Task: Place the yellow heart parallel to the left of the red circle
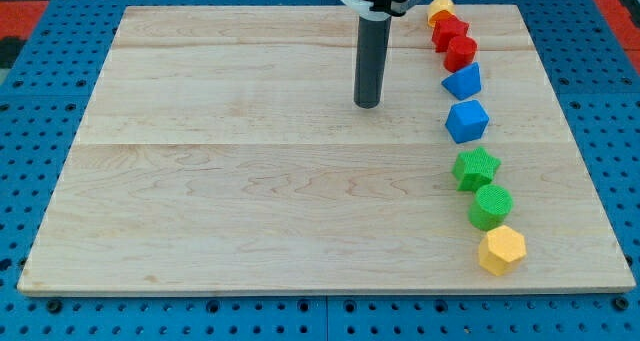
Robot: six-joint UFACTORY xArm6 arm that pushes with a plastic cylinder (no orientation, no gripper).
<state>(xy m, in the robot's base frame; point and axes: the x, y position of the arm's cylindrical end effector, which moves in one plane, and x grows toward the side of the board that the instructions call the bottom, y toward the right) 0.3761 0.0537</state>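
Tip [367, 104] of my rod rests on bare wooden board [250, 201], touching no block (the rod has no fingers to open or close). Toward the view's right runs a curved column: yellow heart [441, 7] topmost, red block [449, 32], red circle [462, 52], two blue blocks [463, 81], green star [476, 168], green cylinder [491, 206], yellow hexagon [501, 249].

A: Where does the camera sit?
B: Above the worktop [250, 201], beyond its near edge, looking down at a slant toward the far edge.
A: How close?
B: Far enough back that all four edges show, with blue pegboard [40, 101] around it
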